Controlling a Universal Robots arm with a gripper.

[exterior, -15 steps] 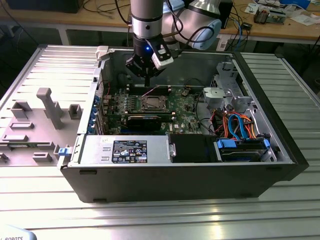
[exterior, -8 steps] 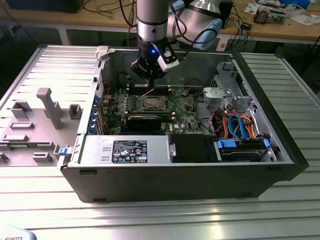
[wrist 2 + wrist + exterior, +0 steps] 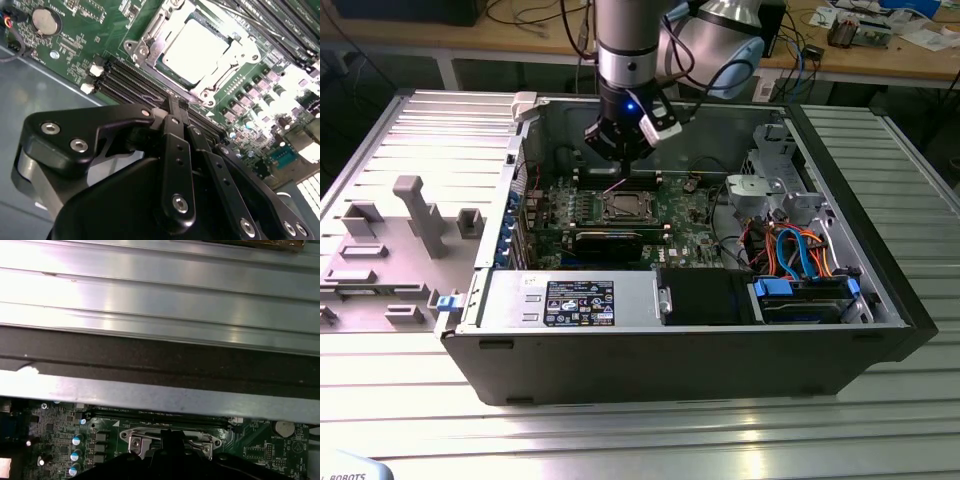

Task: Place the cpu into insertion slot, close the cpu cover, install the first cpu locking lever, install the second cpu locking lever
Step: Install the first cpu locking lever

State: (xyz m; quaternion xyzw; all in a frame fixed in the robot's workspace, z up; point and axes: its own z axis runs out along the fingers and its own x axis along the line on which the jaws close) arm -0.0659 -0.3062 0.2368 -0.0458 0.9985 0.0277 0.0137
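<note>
The gripper point(image 3: 175, 107), fingers pressed together and empty, hovers just above the cpu cover point(image 3: 150, 47), which is down over the cpu point(image 3: 196, 46). A clean latch probably needs steady downward pressure at the frame's edge.

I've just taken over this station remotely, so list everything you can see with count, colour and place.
computer case: one, black and grey, open, on the ribbed metal table.
motherboard: one, green, in the case floor.
cpu: one, silver-grey, seated in the insertion slot.
cpu cover: one, silvery, lying around the cpu.
coin battery: one, silver, on the motherboard.
cables: several, orange and blue, toward the exterior view's right.
grey fixture tray: one, exterior view's left.
gripper: one, black, fingers together, above the motherboard beside the slot.
</note>
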